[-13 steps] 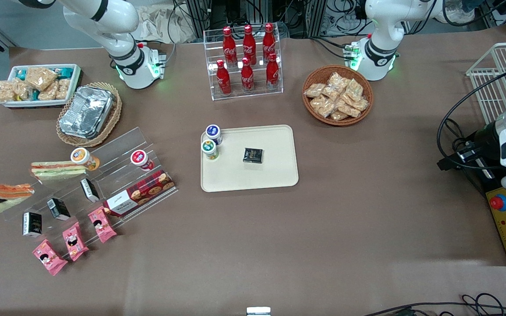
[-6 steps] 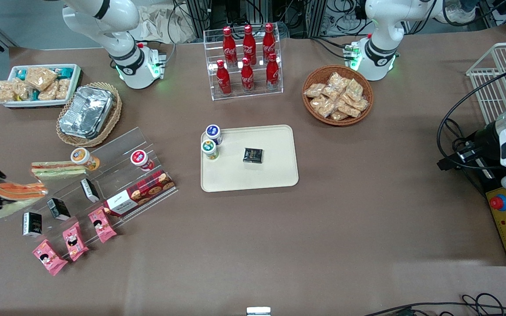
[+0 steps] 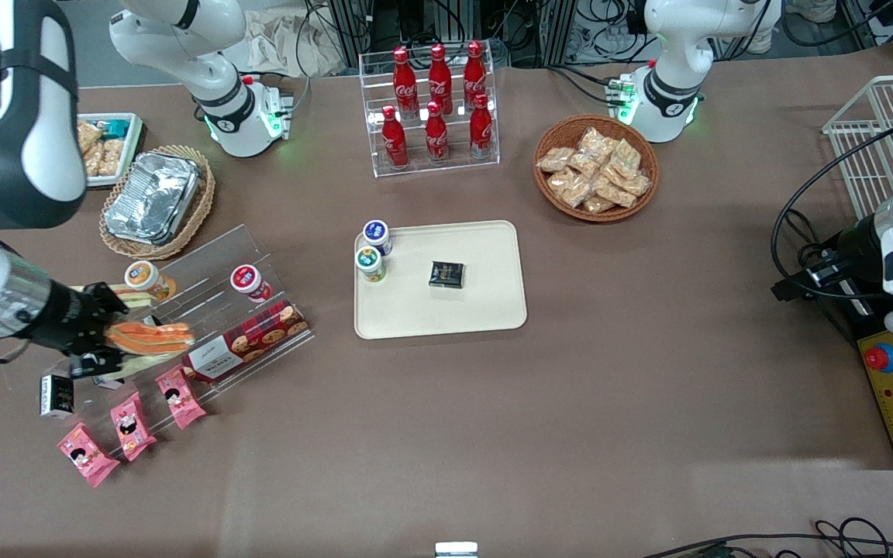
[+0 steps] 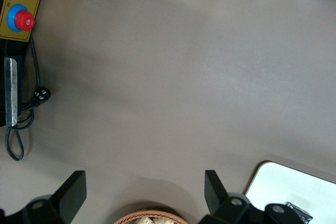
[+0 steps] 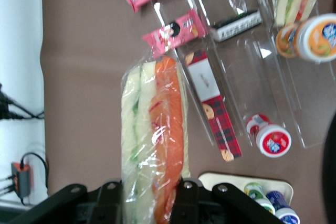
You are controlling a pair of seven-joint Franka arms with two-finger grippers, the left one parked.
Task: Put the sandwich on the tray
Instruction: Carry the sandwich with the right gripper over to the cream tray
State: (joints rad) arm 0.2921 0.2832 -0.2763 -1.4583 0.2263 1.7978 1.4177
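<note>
Sandwich held in the air above the clear display stand, well apart from the tray.

We see the black two-finger gripper (image 3: 105, 338) clamped on the clear-wrapped long sandwich (image 3: 150, 339) with orange filling, its fingers (image 5: 111, 195) pressing both sides of the wrap, above the clear acrylic stepped stand (image 3: 206, 298) and just beside the red plaid cookie box (image 3: 246, 340). Toward the table's middle we find the cream-beige rectangular tray (image 3: 485, 302), bearing 2 small lidded cups (image 3: 373, 252) and 1 black packet (image 3: 446, 274).

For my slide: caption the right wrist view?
End effector shut on the sandwich, carried above the acrylic display rack.
</note>
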